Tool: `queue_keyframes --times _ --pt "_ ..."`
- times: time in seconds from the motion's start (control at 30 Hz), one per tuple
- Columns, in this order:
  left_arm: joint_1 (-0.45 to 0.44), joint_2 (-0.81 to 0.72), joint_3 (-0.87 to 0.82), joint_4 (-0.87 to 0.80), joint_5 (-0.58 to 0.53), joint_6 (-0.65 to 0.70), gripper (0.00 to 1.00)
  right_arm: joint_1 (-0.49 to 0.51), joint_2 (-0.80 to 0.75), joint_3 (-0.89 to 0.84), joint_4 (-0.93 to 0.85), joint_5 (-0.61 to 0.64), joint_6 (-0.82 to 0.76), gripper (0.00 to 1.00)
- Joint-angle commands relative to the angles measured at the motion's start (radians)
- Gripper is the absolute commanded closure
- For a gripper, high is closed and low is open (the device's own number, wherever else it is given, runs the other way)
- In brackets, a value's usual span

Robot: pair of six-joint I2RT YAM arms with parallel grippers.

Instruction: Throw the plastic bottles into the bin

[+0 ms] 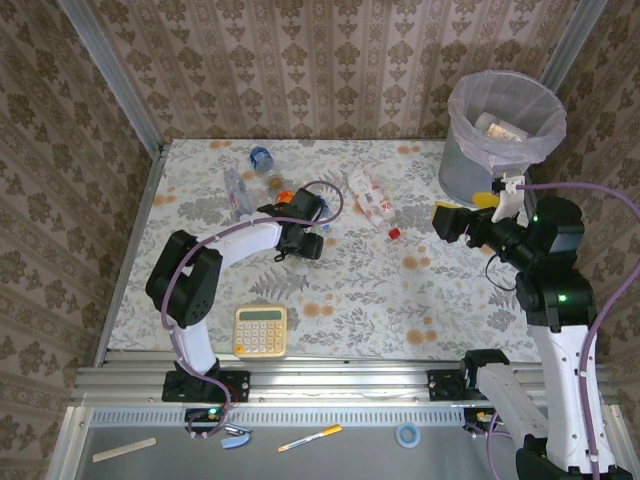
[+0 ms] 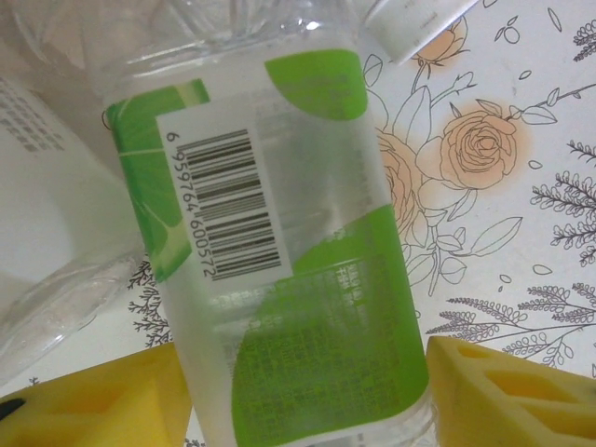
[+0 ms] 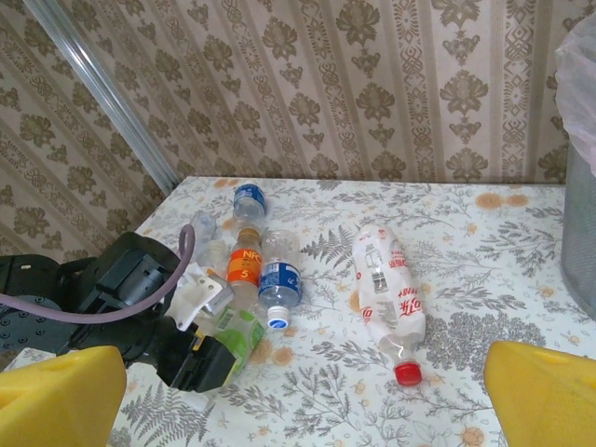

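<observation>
1. Left gripper (image 2: pixel 307 399): partly open. Its yellow fingers (image 2: pixel 84 396) flank a clear bottle with a green label (image 2: pixel 279 233); whether they grip it cannot be told.
2. Right gripper (image 3: pixel 303 400): jaws wide and empty, near the grey bin (image 1: pixel 460 172).
3. The top view adds a bottle in the bin (image 1: pixel 497 128).
4. The right wrist view adds a red-capped bottle (image 3: pixel 391 293) and others lying on the floral table (image 3: pixel 484 251).
</observation>
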Motion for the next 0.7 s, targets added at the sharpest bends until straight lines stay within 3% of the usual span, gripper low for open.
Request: queue_keyframes --times 0.0,0.3,0.67 --pt "-0.008 0.008 0.022 -0.016 -0.019 0.007 0.38 0.007 -0.013 -0.005 -0.012 -0.014 -0.011 0.00" --pt "-0.010 -0.008 -0.002 -0.004 -0.007 0.004 0.50 0.007 -0.013 -0.014 -0.015 -0.007 -0.012 0.00" --pt "-0.010 -0.142 -0.103 0.085 0.020 0.000 0.56 0.007 -0.015 -0.024 -0.003 -0.004 -0.004 0.00"
